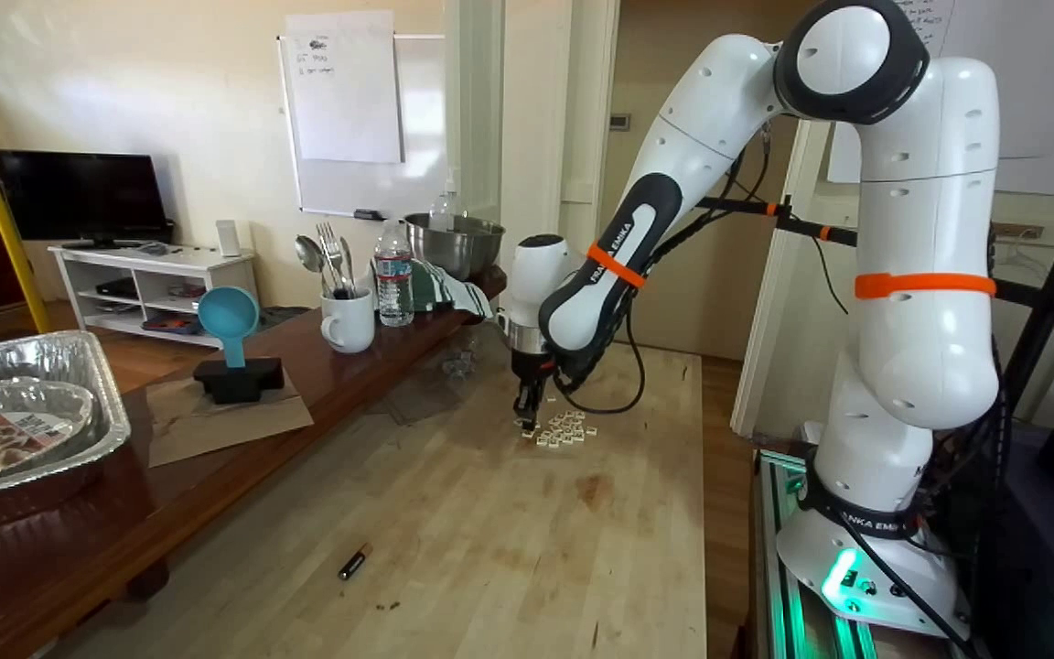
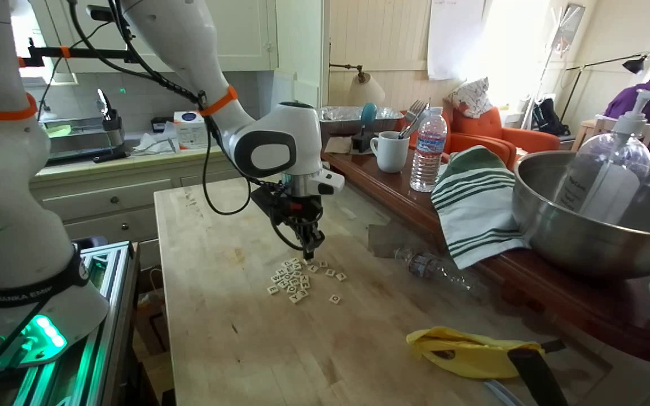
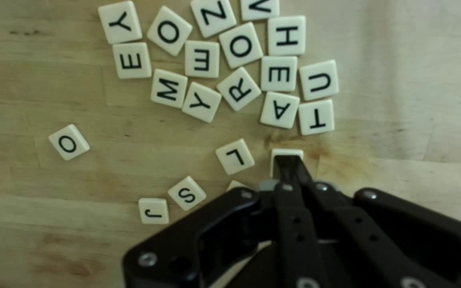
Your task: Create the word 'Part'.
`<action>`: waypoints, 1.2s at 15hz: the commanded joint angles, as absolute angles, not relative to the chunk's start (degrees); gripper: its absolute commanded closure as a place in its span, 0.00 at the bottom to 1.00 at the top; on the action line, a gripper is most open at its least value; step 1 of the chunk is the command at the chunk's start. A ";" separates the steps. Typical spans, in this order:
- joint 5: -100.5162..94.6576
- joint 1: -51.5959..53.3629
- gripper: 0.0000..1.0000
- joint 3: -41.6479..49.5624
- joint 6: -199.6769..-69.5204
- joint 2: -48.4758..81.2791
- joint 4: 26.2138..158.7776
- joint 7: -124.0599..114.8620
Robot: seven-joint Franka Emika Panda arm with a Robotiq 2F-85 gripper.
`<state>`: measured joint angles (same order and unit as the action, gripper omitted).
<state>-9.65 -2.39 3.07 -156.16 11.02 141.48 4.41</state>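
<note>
A loose cluster of letter tiles point(image 2: 293, 280) lies on the tabletop point(image 2: 235, 349), between the edge beside the robot's base point(image 2: 71, 316) and the edge along the wooden counter point(image 1: 349, 380). The jaws point down at the cluster's fringe, closed up tip to tip, with nothing seen held between them. They cover most of a half-hidden tile point(image 3: 287, 152); whether they touch it, I cannot tell. In the wrist view, the T tile point(image 3: 316, 117) sits just beside the A tile point(image 3: 279, 110), and the R tile point(image 3: 239, 89) lies near the A tile, turned at a slant. The L tile point(image 3: 235, 156) is near the jaws. In an exterior view, a battery point(image 1: 355, 561) lies toward the counter-side edge, well apart from the letter tiles. A yellow object point(image 2: 460, 352) also lies toward that edge.
</note>
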 commanded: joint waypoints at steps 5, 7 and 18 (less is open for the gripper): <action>-8.25 -3.04 1.00 1.98 -164.13 14.17 142.50 8.79; -7.61 -3.10 1.00 1.10 -164.78 14.57 142.47 10.18; -5.76 -3.11 1.00 -1.25 -164.78 10.45 144.75 14.03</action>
